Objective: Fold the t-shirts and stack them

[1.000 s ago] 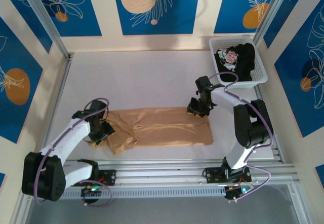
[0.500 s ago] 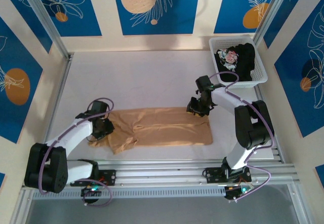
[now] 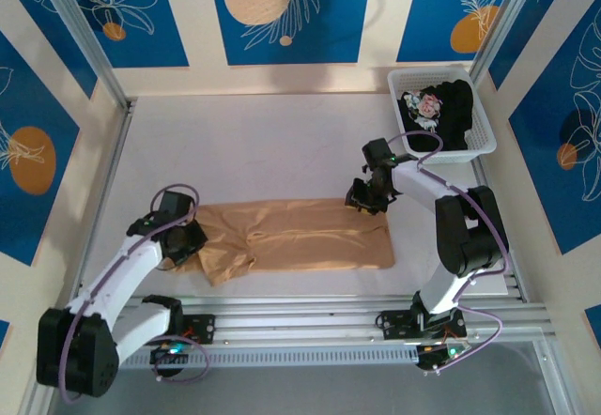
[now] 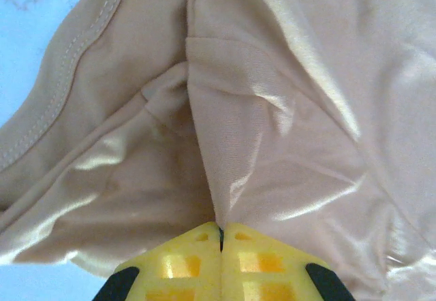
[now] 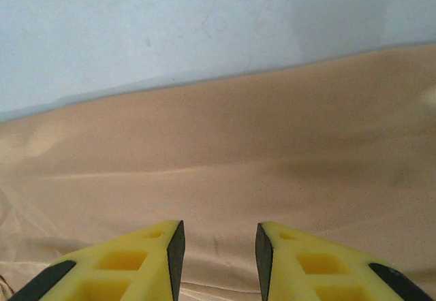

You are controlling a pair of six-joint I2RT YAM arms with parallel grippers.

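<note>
The tan-orange t-shirt [image 3: 300, 237] lies folded into a long strip across the near part of the table, print hidden. At its crumpled left end my left gripper [image 3: 183, 239] is shut on a pinched fold of the tan cloth [image 4: 225, 178], the yellow fingers [image 4: 184, 263] pressed together. My right gripper [image 3: 368, 199] rests at the strip's far right edge, open, with flat tan cloth [image 5: 225, 171] between its fingertips [image 5: 167, 253]. The black t-shirt [image 3: 441, 110] with a pink-white print lies bunched in the basket at the back right.
The white mesh basket [image 3: 474, 147] stands at the back right corner by the wall. Aluminium rails [image 3: 329, 316] run along the near edge. Bare white table [image 3: 263, 152] stretches behind the tan shirt.
The left arm has shifted slightly left and nearer, its gripper staying at the shirt's crumpled left end. The right arm has stayed put.
</note>
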